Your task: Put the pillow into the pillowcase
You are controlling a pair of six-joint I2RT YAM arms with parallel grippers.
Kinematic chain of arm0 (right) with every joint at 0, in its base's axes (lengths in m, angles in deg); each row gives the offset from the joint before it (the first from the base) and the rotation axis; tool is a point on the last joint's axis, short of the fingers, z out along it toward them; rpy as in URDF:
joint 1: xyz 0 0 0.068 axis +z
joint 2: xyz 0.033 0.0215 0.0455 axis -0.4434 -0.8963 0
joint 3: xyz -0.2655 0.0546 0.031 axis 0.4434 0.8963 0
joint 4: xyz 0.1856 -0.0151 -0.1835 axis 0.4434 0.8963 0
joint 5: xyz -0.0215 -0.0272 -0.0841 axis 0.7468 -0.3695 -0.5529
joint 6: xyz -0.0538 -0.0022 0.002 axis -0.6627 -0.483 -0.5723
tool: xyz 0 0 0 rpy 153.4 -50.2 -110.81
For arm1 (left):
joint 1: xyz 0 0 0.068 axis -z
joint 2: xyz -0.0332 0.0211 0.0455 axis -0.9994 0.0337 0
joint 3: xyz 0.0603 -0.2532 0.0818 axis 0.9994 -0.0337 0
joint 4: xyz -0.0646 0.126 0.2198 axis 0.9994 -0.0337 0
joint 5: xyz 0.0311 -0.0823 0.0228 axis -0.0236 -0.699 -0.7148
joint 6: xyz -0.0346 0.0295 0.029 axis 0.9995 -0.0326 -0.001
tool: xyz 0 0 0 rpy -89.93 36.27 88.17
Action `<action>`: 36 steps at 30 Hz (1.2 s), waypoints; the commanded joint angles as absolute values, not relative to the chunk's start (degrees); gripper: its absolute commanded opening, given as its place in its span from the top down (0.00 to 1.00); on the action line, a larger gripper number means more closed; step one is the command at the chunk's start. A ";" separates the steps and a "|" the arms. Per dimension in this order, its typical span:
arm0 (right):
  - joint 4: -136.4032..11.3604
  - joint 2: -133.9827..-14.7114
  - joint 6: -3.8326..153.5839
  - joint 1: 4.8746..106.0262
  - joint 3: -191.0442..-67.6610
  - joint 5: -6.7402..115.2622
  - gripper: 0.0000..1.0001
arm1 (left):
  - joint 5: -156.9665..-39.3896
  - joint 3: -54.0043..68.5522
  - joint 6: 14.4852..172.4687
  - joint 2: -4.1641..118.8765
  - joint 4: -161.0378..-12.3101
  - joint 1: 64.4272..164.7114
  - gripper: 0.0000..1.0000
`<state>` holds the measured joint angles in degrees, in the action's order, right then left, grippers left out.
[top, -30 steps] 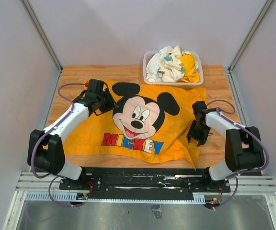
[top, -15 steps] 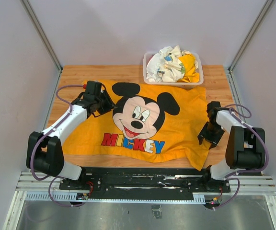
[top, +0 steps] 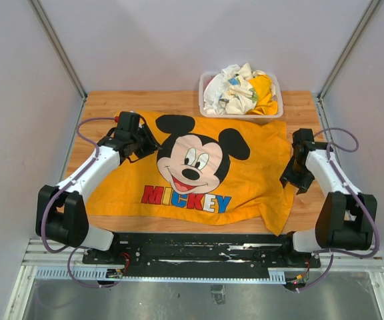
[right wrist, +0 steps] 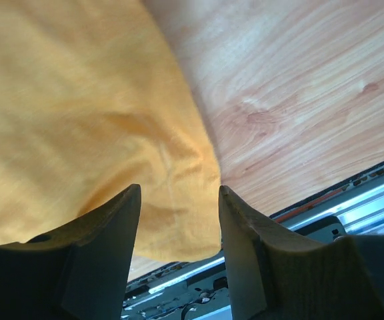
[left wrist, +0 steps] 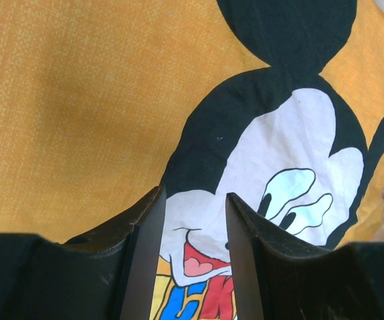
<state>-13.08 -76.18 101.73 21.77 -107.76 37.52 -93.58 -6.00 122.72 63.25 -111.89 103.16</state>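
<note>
**Desk:** What covers the wooden worktop (top: pixel 105 103)?

**Photographer:** The pillowcase (top: pixel 252 167). It is orange-yellow woven cloth, spread nearly flat across the centre of the overhead frame. The Mickey face and multicoloured letters face up, and the lower-right corner is rumpled.

**Desk:** And at the upper right?

**Photographer:** A clear plastic tub (top: pixel 277 107) heaped with crumpled white and yellow cloths (top: pixel 235 92), just beside the pillowcase's upper edge.

**Desk:** What do the wrist cameras add?

**Photographer:** The weave, close up. The left end effector (left wrist: pixel 195 197), jaws parted and empty, frames Mickey's black ear and white face. The right end effector (right wrist: pixel 179 190), likewise parted with nothing between, frames the case's soft folded edge against pale grained wood. A metal rail (right wrist: pixel 352 207) shows at lower right.
</note>
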 commanded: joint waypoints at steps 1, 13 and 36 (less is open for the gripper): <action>-7.34 -70.58 100.06 27.60 -112.41 34.97 0.48 | -93.96 -3.17 121.80 61.57 -112.79 102.66 0.54; -7.56 -69.67 101.32 50.34 -110.46 44.30 0.52 | -92.73 -3.38 121.57 60.40 -114.80 102.68 0.54; -29.71 -76.55 102.26 61.57 -95.82 45.45 0.54 | -92.21 -9.19 122.40 56.34 -114.89 102.69 0.53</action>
